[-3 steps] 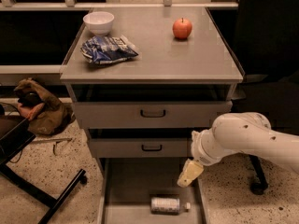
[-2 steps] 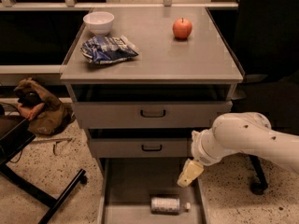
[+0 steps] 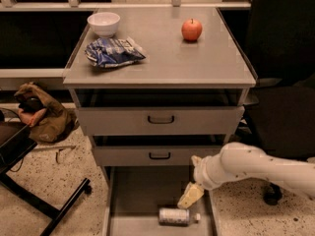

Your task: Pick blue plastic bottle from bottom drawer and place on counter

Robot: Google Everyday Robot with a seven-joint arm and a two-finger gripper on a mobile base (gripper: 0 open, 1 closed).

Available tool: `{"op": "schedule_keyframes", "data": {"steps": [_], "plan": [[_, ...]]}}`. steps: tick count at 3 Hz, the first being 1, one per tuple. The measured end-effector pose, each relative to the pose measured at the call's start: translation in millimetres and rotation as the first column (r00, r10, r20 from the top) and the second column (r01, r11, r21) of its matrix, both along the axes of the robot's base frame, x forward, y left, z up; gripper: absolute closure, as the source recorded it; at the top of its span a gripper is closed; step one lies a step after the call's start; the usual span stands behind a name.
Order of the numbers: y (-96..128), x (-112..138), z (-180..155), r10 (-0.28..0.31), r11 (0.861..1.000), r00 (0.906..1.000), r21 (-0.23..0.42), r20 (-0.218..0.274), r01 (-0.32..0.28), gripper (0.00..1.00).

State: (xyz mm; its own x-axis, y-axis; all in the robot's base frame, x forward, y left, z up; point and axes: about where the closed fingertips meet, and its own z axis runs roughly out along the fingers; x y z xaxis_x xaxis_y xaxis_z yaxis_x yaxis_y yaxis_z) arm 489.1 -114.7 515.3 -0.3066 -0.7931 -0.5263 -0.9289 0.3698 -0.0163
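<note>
The bottom drawer is pulled out toward the camera, and its flat grey floor is bare across the left and middle. The blue plastic bottle lies on its side in the drawer's near right part, with its white cap pointing at the drawer's right wall. The gripper hangs over the drawer's right side, tilted down, just above and behind the bottle and not touching it. It is spread open. The white arm comes in across the drawer's right edge.

Directly above the drawer are two shut drawers with black handles. Above those is the counter. On it, a white bowl and a blue-and-white snack bag sit to the left and a red apple at the back right, leaving the front strip and centre open. Left of the drawer, a black chair leg crosses the floor.
</note>
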Motion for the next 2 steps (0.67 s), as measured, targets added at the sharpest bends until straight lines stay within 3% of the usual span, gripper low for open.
{"op": "schedule_keyframes", "data": {"steps": [1,2], "plan": [[15,0,-68,-0.011,0.996,0.9993,0.088,-0.035,0.014,0.0],[13,-1,-95,-0.027,0.982,0.9982,0.183,-0.053,0.037,0.0]]}}
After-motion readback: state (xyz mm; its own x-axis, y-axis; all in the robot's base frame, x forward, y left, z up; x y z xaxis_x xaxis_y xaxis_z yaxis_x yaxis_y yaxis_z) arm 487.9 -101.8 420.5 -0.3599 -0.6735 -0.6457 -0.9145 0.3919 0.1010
